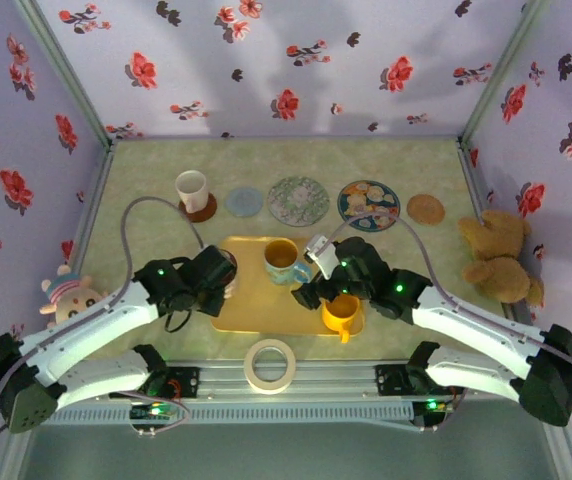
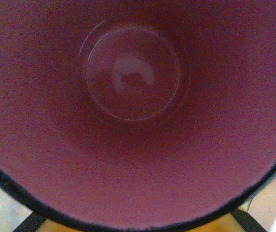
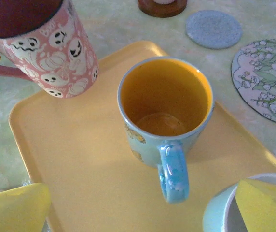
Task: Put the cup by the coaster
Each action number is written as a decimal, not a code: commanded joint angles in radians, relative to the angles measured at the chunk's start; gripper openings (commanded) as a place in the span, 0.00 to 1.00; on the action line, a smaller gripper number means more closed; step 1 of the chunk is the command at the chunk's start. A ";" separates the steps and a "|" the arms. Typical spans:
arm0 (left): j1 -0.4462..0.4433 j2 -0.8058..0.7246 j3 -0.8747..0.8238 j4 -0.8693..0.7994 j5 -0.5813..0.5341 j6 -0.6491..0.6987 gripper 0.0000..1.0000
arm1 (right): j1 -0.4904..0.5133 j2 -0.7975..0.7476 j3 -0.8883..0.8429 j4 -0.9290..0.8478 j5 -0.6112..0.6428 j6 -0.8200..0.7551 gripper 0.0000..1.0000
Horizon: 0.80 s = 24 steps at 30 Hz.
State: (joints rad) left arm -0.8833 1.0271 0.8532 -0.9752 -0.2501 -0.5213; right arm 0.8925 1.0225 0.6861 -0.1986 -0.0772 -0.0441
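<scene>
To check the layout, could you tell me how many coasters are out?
5, in a row beyond the tray, left to right: brown coaster under the white cup, blue-grey coaster, floral coaster, picture coaster, cork coaster.

The left end effector (image 1: 224, 279) seemingly grips a dark cup (image 1: 229, 266) over the left edge of the yellow tray (image 1: 256, 312).

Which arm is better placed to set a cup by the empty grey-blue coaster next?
Left. The left gripper is shut on the pink ghost cup at the left edge of the tray, on the same side as the grey-blue coaster. The right gripper is open and empty beside the blue mug.
</scene>
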 commanded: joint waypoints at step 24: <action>0.287 0.265 0.371 0.259 0.103 0.339 0.00 | -0.110 0.164 0.168 0.186 0.046 0.112 0.99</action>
State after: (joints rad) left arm -0.6209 1.2736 1.1496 -0.8410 -0.1722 -0.2523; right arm 0.7982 1.1660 0.7979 -0.0410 -0.0364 0.0242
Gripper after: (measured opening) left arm 0.218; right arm 0.994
